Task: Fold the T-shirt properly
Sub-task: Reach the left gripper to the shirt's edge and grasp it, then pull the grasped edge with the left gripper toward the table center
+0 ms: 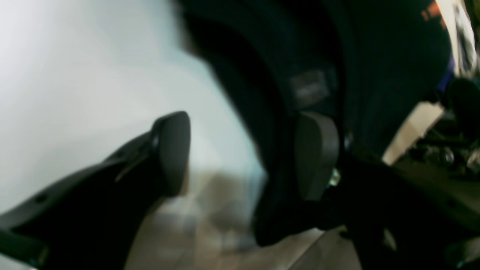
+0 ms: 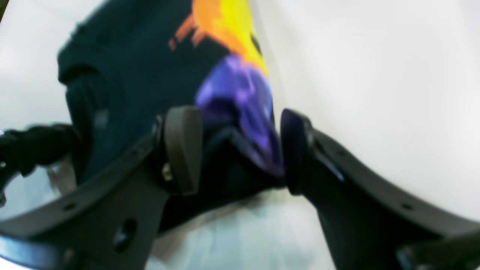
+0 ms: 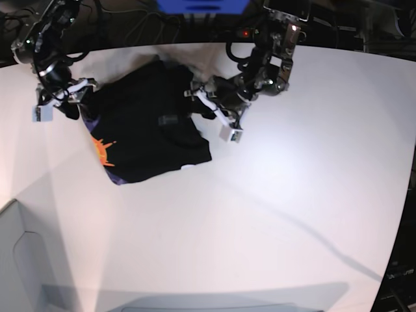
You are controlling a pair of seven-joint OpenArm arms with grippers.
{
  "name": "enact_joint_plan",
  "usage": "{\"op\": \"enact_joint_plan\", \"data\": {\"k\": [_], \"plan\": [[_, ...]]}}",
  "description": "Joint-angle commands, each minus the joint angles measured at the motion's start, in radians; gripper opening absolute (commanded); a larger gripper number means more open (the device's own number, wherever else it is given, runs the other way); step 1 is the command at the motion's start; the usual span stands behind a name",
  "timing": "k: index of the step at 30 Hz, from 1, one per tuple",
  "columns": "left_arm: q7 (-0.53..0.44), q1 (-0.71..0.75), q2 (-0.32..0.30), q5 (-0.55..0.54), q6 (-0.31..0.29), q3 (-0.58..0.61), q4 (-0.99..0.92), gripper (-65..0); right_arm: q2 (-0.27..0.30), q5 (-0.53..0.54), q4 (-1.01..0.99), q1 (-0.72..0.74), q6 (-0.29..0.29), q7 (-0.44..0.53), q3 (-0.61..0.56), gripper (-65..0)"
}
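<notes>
**Both end effectors open at the shirt's edges**

The large black cotton T-shirt with an orange-and-purple print (image 3: 146, 133) was in the air above the white bench (image 3: 292, 195), over its far left part, near the far edge. In the base view it looked already partly folded, a compact dark shape with the print showing at its left side and a small white label near its front edge.

The right end effector (image 2: 240, 150) stood with its jaws apart. A bunch of the purple printed cloth sat between the two pads, and it seemed to touch the pad on the picture's right side, but the jaws did not press it. The left end effector (image 1: 247, 153) was also open. One pad lay against the dark cloth near a grey label and the other stood over bare bench; the picture was blurred, so I cannot say if the cloth was touched.

The risks, as I judge them:

- The cloth between the right pads could catch on a pad when that arm pulls away, and this would drag the fold open.
- The left pad close to the fabric could push a layer out of line if the arm moves sideways.
- The folded edges looked uneven, so the next fold could come out crooked.
</notes>
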Motion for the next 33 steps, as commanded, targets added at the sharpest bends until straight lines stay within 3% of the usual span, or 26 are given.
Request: {"op": "enact_joint_plan", "data": {"k": [1,14,17,20,22,33], "plan": [[0.012,-0.011,-0.004,0.017,0.01,0.005,-0.01,-22.8,0.007,0.023,0.028,0.002,0.022,0.023,0.004,-30.6],[0.01,-0.223,-0.016,0.016,0.01,0.199,-0.231,-24.3,0.01,0.021,0.033,0.005,0.022,0.02,0.001,-30.6],[-0.008,-0.261,-0.015,0.016,0.01,0.249,-0.282,-38.3,0.01,0.021,0.031,0.003,0.022,0.02,0.002,-30.6],[-0.085,-0.286,-0.016,0.017,0.01,0.291,-0.313,-64.3,0.01,0.021,0.031,0.002,0.022,0.02,0.002,-30.6],[-0.096,-0.309,-0.025,0.019,0.01,0.292,-0.319,-64.9,0.01,0.021,0.031,0.002,0.022,0.018,0.002,-30.6],[-0.096,-0.549,-0.232,0.168,0.001,0.297,-0.32,-65.0,0.009,0.021,0.031,0.002,0.022,0.018,0.001,-30.6]]}}
